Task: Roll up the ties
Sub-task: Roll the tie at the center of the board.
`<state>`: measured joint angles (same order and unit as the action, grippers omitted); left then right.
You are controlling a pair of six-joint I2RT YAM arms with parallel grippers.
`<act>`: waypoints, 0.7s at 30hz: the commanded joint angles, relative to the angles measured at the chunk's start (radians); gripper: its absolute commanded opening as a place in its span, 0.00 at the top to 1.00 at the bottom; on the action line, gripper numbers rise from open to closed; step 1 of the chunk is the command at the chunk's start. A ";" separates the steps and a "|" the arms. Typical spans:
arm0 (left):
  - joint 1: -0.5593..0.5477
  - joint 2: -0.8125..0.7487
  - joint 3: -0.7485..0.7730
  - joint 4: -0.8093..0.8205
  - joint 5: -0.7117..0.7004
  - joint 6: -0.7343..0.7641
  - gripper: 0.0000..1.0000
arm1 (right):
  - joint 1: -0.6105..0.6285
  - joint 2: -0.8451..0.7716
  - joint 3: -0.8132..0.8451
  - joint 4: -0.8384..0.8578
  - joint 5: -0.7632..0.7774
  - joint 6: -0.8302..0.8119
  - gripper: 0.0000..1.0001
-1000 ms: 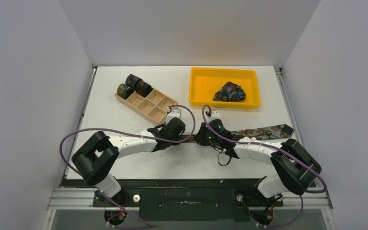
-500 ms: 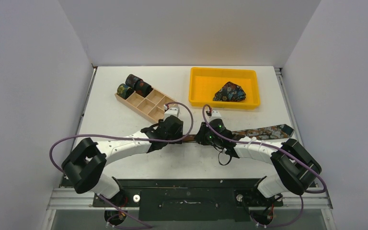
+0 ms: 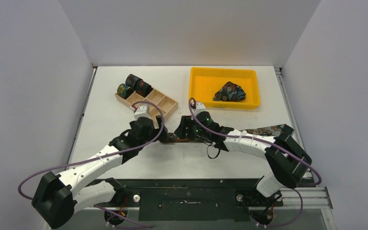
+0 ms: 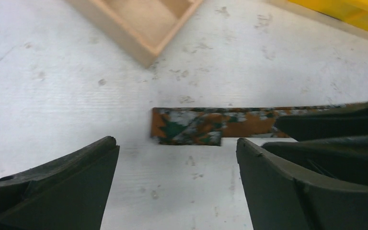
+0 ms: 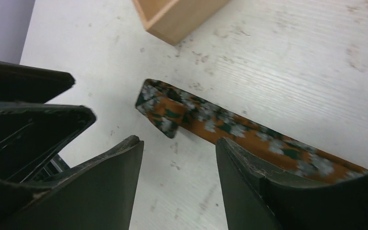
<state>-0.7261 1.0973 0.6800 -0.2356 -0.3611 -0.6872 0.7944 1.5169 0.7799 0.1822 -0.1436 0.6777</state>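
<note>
Looking in from the near edge of the table (image 3: 110,120), I see the two arms bolted at the bottom of the overhead frame. The left arm (image 3: 91,163) stretches from the lower left up toward the centre, and the right arm (image 3: 254,143) bends in from the lower right. Their tips nearly meet in the middle of the frame. The left gripper (image 3: 164,134) is released, its dark fingers (image 4: 62,187) spread wide with nothing between them but bare tabletop. The right gripper (image 3: 178,130) faces it, also released, its jaws apart and hanging above the surface with nothing held. Just past both sets of fingertips lies the brown-rust tie (image 3: 268,130), flat on the table. It runs from the centre of the frame out to the right edge, where its wide end shows beside the right arm. In the wrist views its narrow end (image 4: 196,125) appears doubled back on itself in a short fold, and it touches neither gripper. Further back, left of centre, the wooden box (image 3: 153,103) sits at an angle. Three rolled ties (image 3: 133,80) are clustered at its far left end, though I cannot tell which compartments hold them. Beyond it, in the upper right of the overhead frame, the yellow tray (image 3: 223,71) holds a bunched blue floral tie (image 3: 230,92).
</note>
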 commanded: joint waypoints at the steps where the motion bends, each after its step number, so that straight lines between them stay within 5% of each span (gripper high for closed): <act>1: 0.127 -0.118 -0.151 0.124 0.108 -0.102 0.02 | 0.057 0.086 0.109 -0.016 0.035 -0.021 0.41; 10: 0.238 -0.166 -0.262 0.222 0.247 -0.132 0.00 | 0.077 0.217 0.228 -0.062 0.056 -0.038 0.49; 21: 0.258 -0.077 -0.270 0.306 0.318 -0.144 0.14 | 0.052 0.274 0.198 -0.058 0.055 -0.048 0.67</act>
<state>-0.4793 1.0008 0.4000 -0.0185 -0.0845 -0.8169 0.8639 1.7821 0.9733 0.0959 -0.1085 0.6395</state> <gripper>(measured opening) 0.868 0.351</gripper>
